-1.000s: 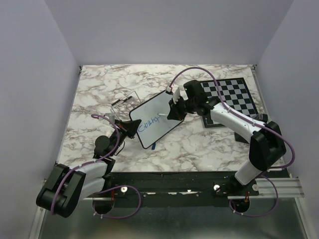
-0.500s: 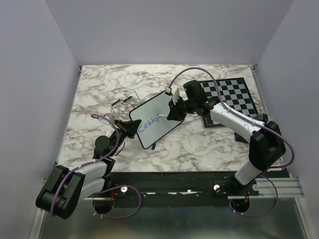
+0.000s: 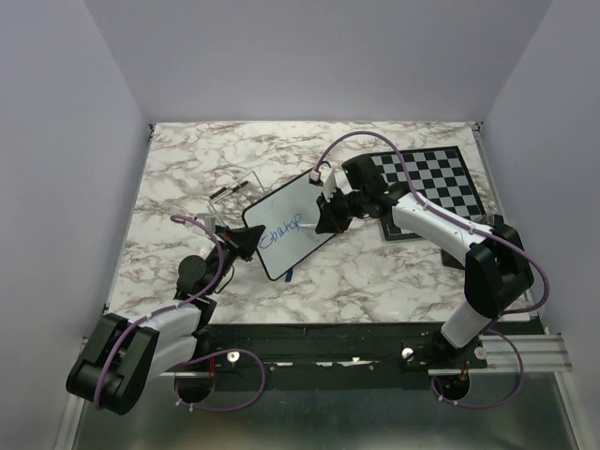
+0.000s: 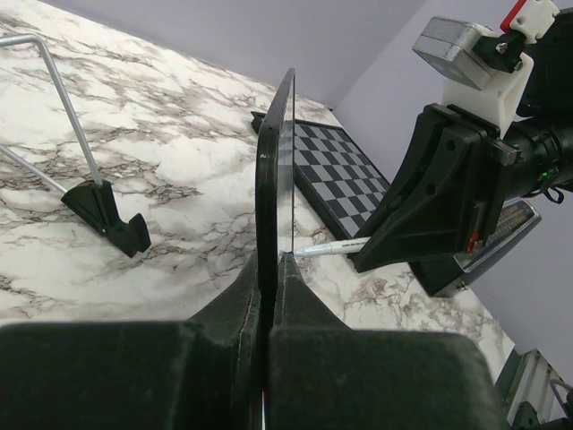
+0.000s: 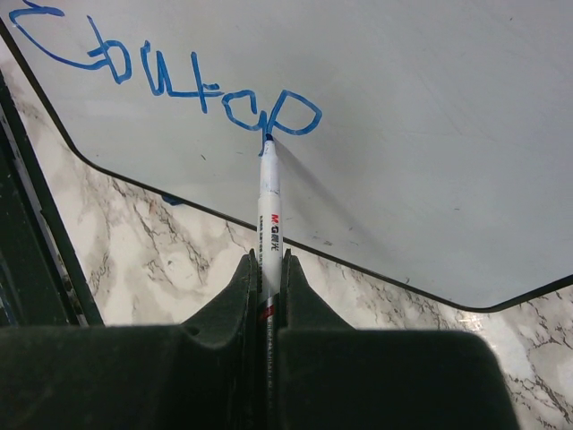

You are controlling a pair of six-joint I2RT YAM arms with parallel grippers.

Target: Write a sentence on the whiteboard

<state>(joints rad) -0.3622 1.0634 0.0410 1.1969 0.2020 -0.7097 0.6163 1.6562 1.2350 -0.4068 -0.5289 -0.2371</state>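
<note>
You are holding the whiteboard (image 3: 295,220) near the middle of the marble counter (image 3: 178,178). Your left fingers (image 3: 247,241) are pinching the board's black frame at its left end. In the left wrist view the left fingers (image 4: 281,274) are closing tight on the thin edge of the whiteboard (image 4: 274,170), and the board is standing up on its side, leaning a little.

Your right fingers (image 3: 322,221) are reaching in from the right side and squeezing a white marker (image 5: 269,210). In the right wrist view the right fingers (image 5: 286,276) are pressing the pen from both sides. Its dark tip is touching the glossy whiteboard (image 5: 412,125) just under the last blue letter. The marker (image 4: 328,247) is pointing straight at the board's face in the left wrist view too.

The sentence (image 5: 170,85) is showing as one wobbly blue word so far. It is looking something like "Coutop", but the letters are too messy to read for sure. From above the sentence (image 3: 283,231) is running along the middle of the board. The pen's barrel is showing the printed letters "M&G", and the small marks beside them are too tiny to read.

A black-and-white chessboard (image 3: 433,180) is lying flat behind your right arm, apart from the whiteboard. A wire stand (image 3: 232,187) with black feet is sitting on the counter behind the whiteboard's left side. Something small and blue (image 3: 289,275) is lying by the board's near corner, too small to name.
</note>
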